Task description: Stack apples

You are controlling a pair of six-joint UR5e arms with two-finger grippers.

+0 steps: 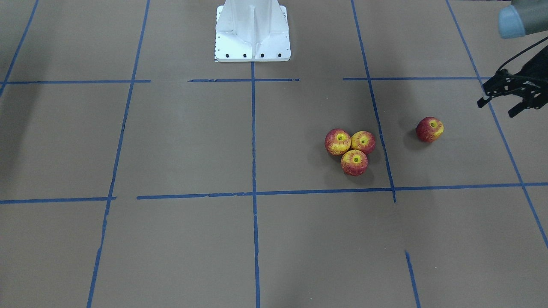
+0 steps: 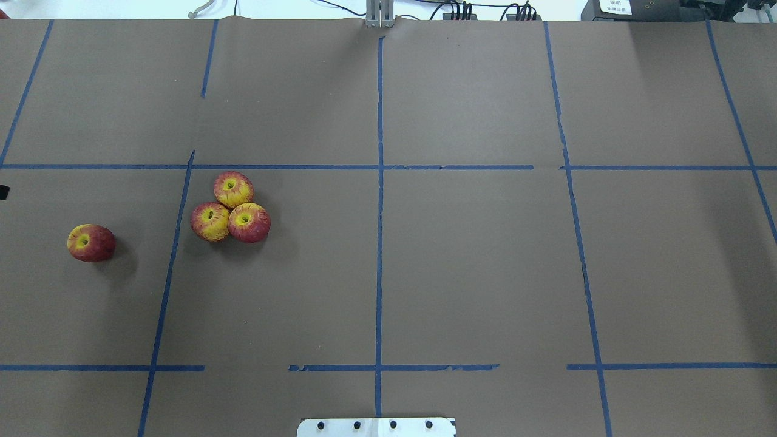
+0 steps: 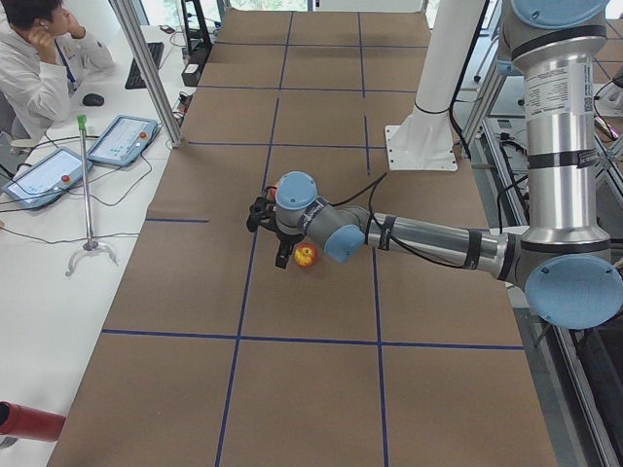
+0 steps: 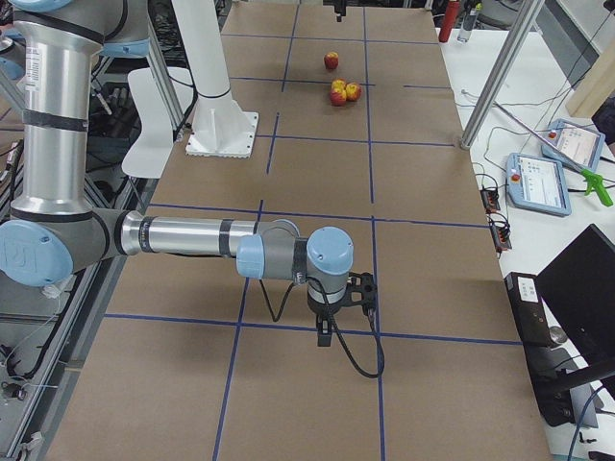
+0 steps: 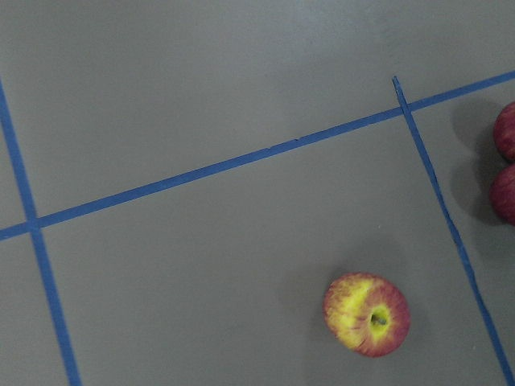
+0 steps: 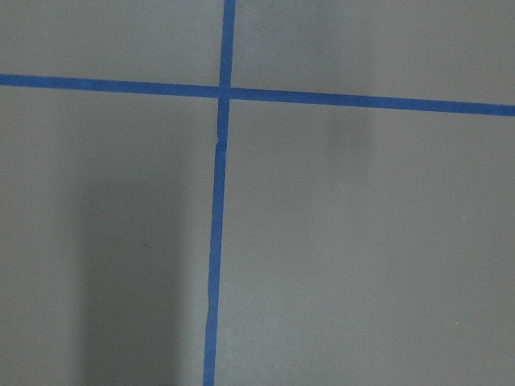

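Three red-and-yellow apples (image 1: 338, 141) (image 1: 363, 142) (image 1: 354, 162) lie touching in a cluster on the brown table, all on its surface. They also show in the overhead view (image 2: 233, 189). A fourth apple (image 1: 430, 129) (image 2: 91, 243) lies alone, apart from the cluster, and shows in the left wrist view (image 5: 367, 314). My left gripper (image 1: 498, 108) hovers open and empty above the table, beyond the lone apple from the cluster. My right gripper (image 4: 341, 309) hangs over the far end of the table, away from all the apples. It is open.
The white robot base (image 1: 252, 30) stands at the table's robot side. Blue tape lines (image 2: 379, 212) grid the brown paper. An operator (image 3: 39, 49), tablets (image 3: 122, 139) and a metal post (image 3: 146, 68) are beside the table.
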